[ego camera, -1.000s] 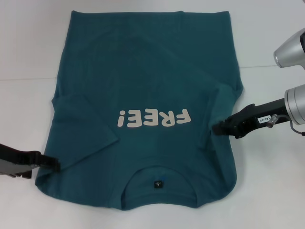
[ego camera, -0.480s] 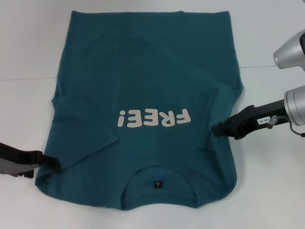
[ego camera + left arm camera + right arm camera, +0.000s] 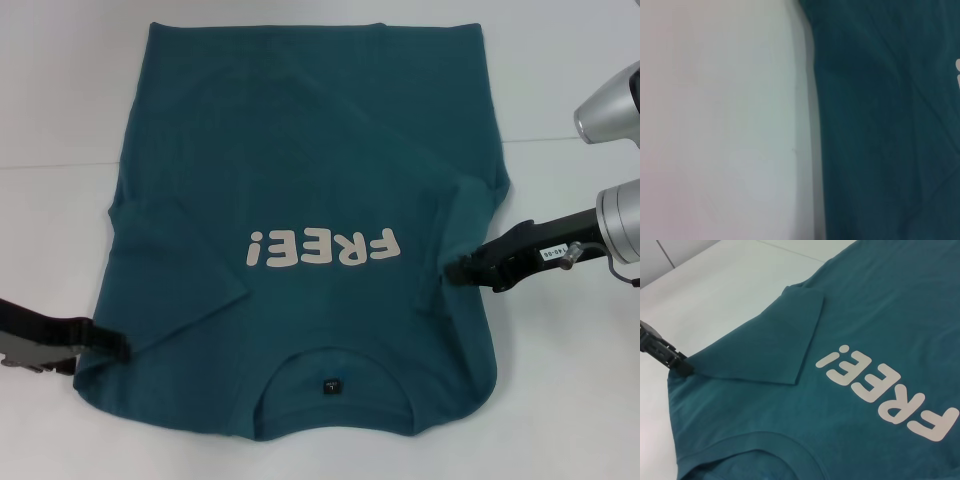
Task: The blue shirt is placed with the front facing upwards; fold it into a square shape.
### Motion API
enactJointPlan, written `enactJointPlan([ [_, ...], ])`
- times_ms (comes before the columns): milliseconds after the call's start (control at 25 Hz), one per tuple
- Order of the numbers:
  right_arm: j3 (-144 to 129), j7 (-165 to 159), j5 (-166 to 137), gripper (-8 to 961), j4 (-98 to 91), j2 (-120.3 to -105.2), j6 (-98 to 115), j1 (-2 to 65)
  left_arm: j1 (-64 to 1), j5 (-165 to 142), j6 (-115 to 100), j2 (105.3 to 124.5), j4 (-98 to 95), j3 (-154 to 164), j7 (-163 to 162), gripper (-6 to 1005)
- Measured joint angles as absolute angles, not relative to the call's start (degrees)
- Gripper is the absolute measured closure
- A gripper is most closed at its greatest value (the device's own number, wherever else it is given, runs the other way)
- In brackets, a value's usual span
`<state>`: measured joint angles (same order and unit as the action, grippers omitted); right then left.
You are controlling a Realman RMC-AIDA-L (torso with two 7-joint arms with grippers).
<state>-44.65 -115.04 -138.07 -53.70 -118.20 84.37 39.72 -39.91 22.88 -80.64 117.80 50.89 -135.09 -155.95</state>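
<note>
Barely any change vs a sec ago: left gripper (image 3: pixel 108 345) nudges in, pinching blue shirt (image 3: pixel 300 180) shoulder; right gripper (image 3: pixel 455 269) clamps sleeve. Grasps set, fold's next imo.

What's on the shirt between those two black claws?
In the head view, between the left gripper and right gripper lies the shirt, with its white "FREE!" lettering and a folded-in sleeve.

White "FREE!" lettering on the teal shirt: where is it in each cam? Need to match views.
Head view: white "FREE!" lettering sits mid-chest on the dark teal-blue short-sleeved T-shirt, upside down, between both grippers.
Left wrist view: only a white sliver at the frame edge, likely part of it.
Right wrist view: lettering runs diagonally, large.
Shared landmark: folded-in sleeve beside the "!", also in the right wrist view.
</note>
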Motion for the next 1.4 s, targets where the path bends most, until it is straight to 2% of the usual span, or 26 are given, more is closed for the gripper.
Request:
enactJointPlan([
  [200, -44.65, -115.04, -138.01, 938, -53.70, -118.21, 84.37, 39.72, -40.03, 22.67, -80.59, 117.67, 50.88, -135.04, -156.07, 162],
  [440, -44.60, -115.05, -137.98, 938, -53.70, -118.21, 84.38, 39.72, -40.18, 22.49, -80.41, 117.67, 50.86, -134.79, -156.10, 291],
  [840, -44.45, -115.05, -137.98, 938, -53.70, -118.21, 84.38, 39.66, -40.16, 22.45, -80.62, 117.68, 50.62, -134.67, -156.10, 753],
  [960, -44.46, -115.05, -137.99, 938, -53.70, -118.21, 84.38, 39.68, -40.16, 22.41, -80.66, 117.70, 50.62, -134.64, -156.00, 924],
  [1400, -44.55, -115.05, -137.99, 938, -53.88, -118.21, 84.38, 39.51, -39.81, 22.58, -80.67, 118.00, 51.19, -134.65, -154.82, 921],
])
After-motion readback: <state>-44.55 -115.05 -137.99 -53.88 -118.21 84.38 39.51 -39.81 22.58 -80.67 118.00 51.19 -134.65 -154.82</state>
